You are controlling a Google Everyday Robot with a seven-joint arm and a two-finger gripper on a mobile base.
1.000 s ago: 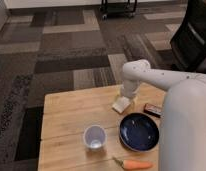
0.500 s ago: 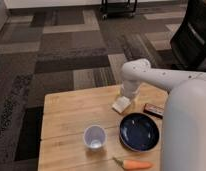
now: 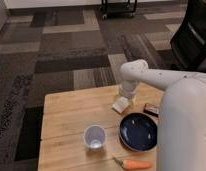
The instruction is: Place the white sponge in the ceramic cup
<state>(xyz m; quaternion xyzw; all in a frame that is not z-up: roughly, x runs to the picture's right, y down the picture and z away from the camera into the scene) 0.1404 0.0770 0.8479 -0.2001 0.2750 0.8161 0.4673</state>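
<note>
Nothing on the bench (image 3: 66, 115) had shifted noticeably since the earlier frames; the arm stayed bent over the far right part of the wooden top, and the objects kept their places.

Tool (image 3: 127, 96) sat at the end of the white arm, over the white sponge (image 3: 121, 104) as seen from here; could not tell whether it was touching the sponge or how far above it. Could not tell either whether the tool was released or clenched on it; the wrist hid that part. Sponge lay flat on the bench, near the far edge, just beyond the blue bowl (image 3: 139, 131).

Ceramic cup (image 3: 95, 137) stood upright toward the near middle of the bench, left of the bowl and well apart from the sponge. Its inside showed pale and looked empty.

Dark bar with a red edge (image 3: 151, 108) lay right of the sponge, partly hidden by the robot's body. Carrot (image 3: 133, 163) lay at the near edge, below the bowl.

Progress, as judged: early. Arm was at or above the sponge, which of the two could not be told; the sponge was not lifted and nothing was in the cup. Left to do: lower to the sponge and grasp it, if not already done, lift, carry toward the near left to the cup, and let go over its mouth. Sponge looked about as wide as the cup, so the fit might be tight.
</note>
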